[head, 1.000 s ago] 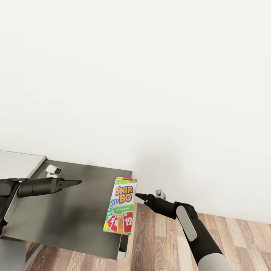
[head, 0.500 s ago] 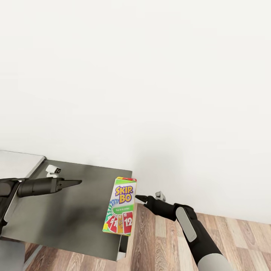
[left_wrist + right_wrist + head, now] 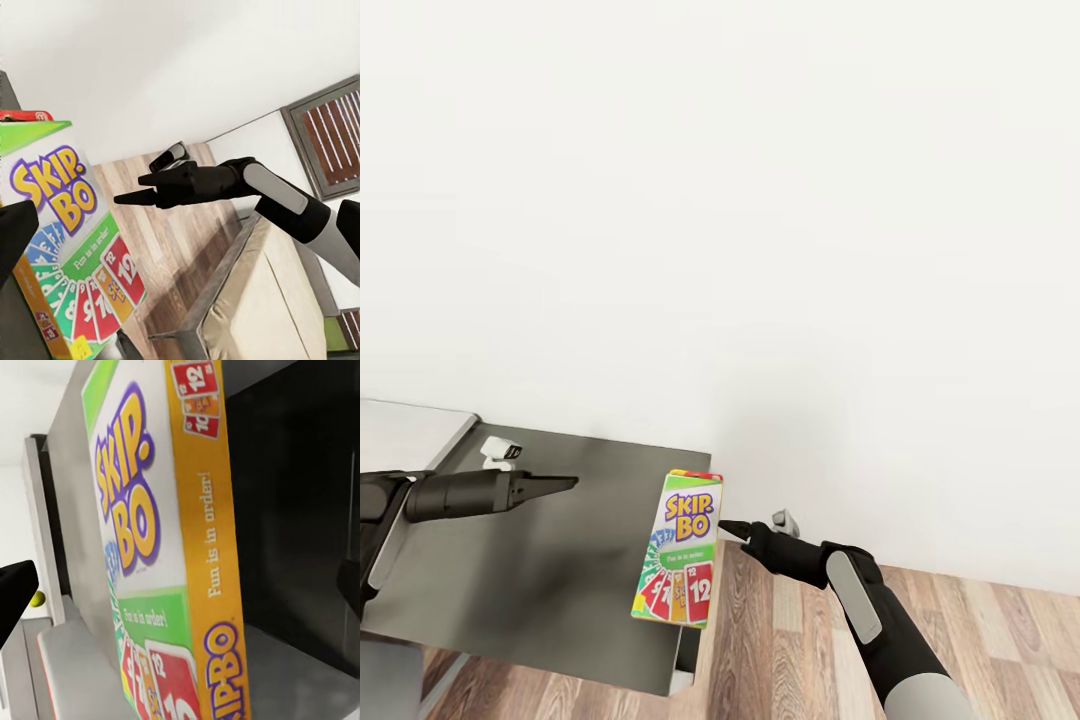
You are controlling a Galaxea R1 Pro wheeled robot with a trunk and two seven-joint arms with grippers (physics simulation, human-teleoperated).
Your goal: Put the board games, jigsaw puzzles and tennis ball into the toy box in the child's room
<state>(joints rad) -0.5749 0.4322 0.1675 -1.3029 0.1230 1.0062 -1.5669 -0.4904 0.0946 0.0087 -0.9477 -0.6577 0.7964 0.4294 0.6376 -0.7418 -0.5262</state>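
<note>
The pickup of the Skip-Bo box (image 3: 680,548) is judged to be the step in hand; it lies at the right edge of the dark counter (image 3: 550,560). The right gripper (image 3: 726,524) is seen at its 3 o'clock, just beside it, fingers spread wide; no further spreading is called for. The left gripper (image 3: 565,483) hovers at its 10 o'clock, fingers likewise spread.

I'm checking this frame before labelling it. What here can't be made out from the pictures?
- Whether the right gripper touches the Skip-Bo box: head view, too close to tell.
- Left gripper open or shut: head view, seen side-on.
- The table's left part: head view, cut off by the picture's edge.
- A small yellow-green round thing: right wrist view, too small to name.
</note>
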